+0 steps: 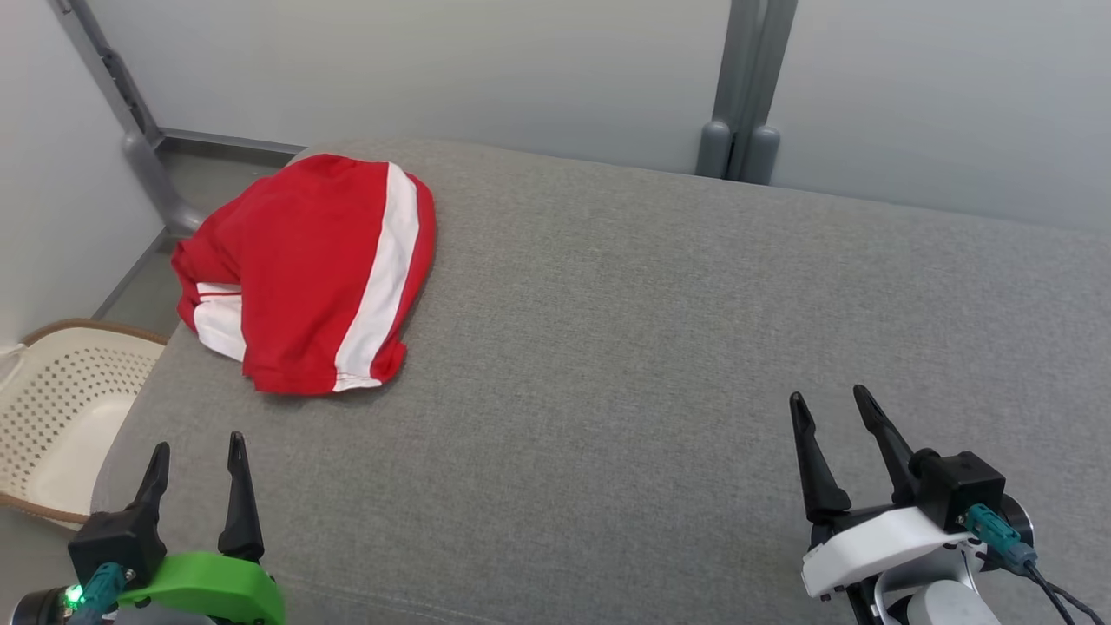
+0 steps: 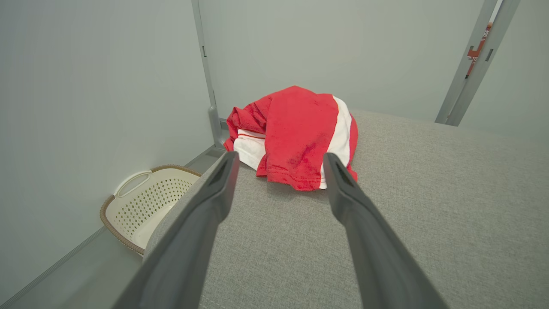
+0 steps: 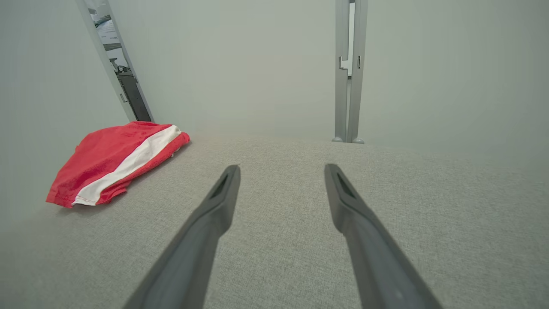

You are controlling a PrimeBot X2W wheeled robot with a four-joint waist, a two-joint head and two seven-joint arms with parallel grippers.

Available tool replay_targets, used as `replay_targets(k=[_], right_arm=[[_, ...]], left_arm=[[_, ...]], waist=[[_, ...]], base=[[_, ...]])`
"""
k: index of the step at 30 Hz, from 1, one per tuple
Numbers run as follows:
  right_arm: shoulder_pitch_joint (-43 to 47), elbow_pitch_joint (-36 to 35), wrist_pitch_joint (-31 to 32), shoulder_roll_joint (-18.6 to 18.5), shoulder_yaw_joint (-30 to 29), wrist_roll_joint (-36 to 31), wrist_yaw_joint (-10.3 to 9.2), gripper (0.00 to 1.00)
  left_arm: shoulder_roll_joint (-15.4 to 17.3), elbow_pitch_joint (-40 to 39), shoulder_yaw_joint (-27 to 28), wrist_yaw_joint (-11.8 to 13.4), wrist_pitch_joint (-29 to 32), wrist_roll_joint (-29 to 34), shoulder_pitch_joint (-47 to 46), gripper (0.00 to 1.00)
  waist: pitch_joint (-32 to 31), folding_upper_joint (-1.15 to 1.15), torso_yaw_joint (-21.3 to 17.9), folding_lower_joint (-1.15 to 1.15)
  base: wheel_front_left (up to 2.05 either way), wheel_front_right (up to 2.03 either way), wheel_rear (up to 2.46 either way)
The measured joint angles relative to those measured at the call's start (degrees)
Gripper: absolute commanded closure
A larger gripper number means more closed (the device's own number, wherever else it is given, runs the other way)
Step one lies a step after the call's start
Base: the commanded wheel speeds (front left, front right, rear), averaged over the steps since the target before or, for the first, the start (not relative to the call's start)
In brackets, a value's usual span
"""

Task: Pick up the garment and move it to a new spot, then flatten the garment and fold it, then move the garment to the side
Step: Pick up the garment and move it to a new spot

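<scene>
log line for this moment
phase: pre-grasp | garment: bunched, far left of surface | left fingers: open, empty | right fingers: open, empty

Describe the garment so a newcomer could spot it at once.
A grey fabric surface spans the head view. At its far left corner, near the cream basket, lies the garment. Unlike its grey and cream neighbours, it is red, white-striped.

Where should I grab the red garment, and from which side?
Grip the near hem of the red garment, probably. It lies crumpled near the far left corner of the grey surface, and that loose edge faces the open left gripper. Come straight forward from the robot's side, fingers low.
</scene>
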Motion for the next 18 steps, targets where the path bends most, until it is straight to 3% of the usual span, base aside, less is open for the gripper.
replay_targets(k=[18], right_arm=[[0.03, 0.93, 0.00, 0.01, 1.45, 1.10, 0.00, 0.00]], left_arm=[[1.38, -0.19, 0.58, 1.04, 0.14, -0.67, 1.12, 0.00]], waist=[[-0.59, 0.00, 9.76, 0.00]], base=[[0.00, 0.00, 0.00]])
